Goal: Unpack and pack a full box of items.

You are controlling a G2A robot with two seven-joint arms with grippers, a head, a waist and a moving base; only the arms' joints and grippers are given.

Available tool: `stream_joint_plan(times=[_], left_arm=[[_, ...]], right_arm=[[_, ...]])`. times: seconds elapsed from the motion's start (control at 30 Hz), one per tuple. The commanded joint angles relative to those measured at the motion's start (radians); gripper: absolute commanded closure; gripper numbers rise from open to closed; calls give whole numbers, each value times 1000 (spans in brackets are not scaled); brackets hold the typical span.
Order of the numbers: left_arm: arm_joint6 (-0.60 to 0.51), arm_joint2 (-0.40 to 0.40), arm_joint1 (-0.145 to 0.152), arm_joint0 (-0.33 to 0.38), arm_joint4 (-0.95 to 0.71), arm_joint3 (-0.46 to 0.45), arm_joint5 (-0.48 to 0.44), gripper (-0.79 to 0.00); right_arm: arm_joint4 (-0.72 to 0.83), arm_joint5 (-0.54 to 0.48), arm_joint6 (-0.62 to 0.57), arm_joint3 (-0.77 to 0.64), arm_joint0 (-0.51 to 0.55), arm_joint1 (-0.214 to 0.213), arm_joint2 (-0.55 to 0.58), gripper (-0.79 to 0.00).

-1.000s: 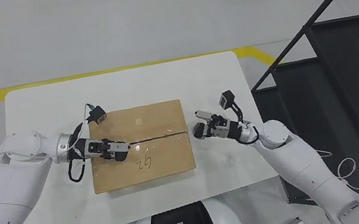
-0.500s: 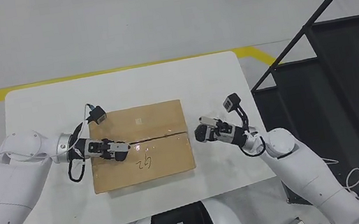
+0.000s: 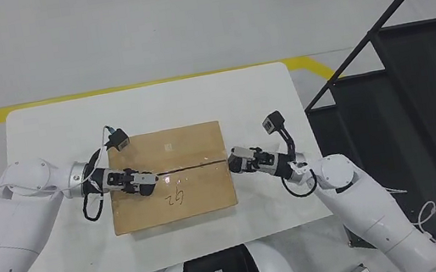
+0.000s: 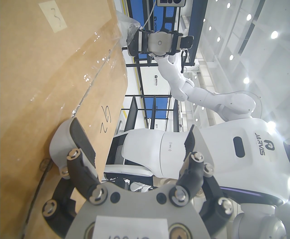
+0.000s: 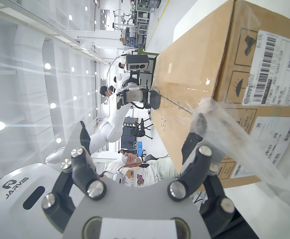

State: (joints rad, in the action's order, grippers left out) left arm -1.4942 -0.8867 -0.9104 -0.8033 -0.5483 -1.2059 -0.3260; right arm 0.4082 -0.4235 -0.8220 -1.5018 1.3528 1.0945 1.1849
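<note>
Right end effector (image 3: 233,161) advanced to box (image 3: 189,145) edge, jaws apart.

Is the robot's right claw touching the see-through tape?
Touching. In the right wrist view the clear tape lies over one fingertip of the open right gripper and stretches back to the top seam of the cardboard box.

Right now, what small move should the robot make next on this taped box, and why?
Probably close the right hand on the clear tape: its loose end stands off the box edge against one finger of the open hand, while the left hand rests on top.
</note>
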Motion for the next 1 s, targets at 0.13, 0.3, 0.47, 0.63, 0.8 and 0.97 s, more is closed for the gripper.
stream_joint_plan(times=[0.13,0.3,0.47,0.63,0.8,0.97], left_arm=[[0,0,0,0,0,0,0,-785],[0,0,0,0,0,0,0,-785],[0,0,0,0,0,0,0,-785],[0,0,0,0,0,0,0,-785],[0,0,0,0,0,0,0,-785],[0,0,0,0,0,0,0,-785]], right_arm=[[-47,1,7,-15,-5,1,-6,-785],[-94,51,51,-25,9,-1,1,-785],[-143,136,91,-46,33,-7,19,-785],[-123,177,105,-31,31,-7,37,-785],[-79,159,99,7,-4,-1,32,-785],[-71,126,115,35,-33,7,17,-785]])
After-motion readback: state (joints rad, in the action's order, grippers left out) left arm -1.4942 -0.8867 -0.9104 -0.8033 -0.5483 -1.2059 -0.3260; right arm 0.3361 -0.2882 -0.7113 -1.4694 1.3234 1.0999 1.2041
